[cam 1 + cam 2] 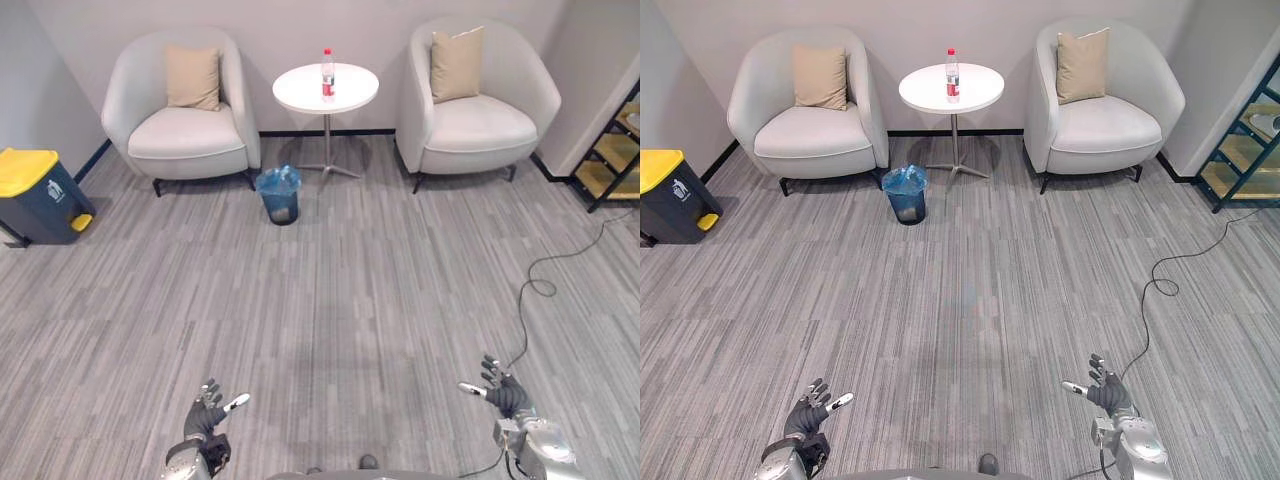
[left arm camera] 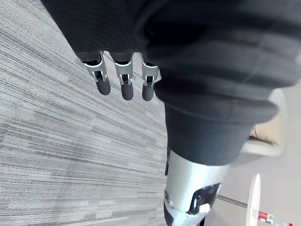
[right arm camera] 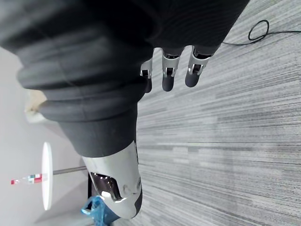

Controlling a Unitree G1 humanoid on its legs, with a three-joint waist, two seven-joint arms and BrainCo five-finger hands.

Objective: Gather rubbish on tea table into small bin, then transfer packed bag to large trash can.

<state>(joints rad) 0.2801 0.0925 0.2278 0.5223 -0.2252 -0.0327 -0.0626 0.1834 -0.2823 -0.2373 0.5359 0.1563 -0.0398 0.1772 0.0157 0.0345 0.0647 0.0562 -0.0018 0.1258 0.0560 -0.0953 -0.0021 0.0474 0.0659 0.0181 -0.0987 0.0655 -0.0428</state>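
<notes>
Left eye view: the left hand (image 1: 208,418) and right hand (image 1: 506,396) hover empty, fingers loosely spread. Well beyond the fingertips, a bottle (image 1: 327,73) stands on the tea table (image 1: 300,95), the small bin (image 1: 279,196) near its foot. Left wrist view: fingers (image 2: 123,84) straight, apart, holding nothing. Right wrist view: fingers (image 3: 168,77) likewise.

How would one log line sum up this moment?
bottle: upright on tea table | small bin: on floor by table | left hand: open, empty | right hand: open, empty
</notes>
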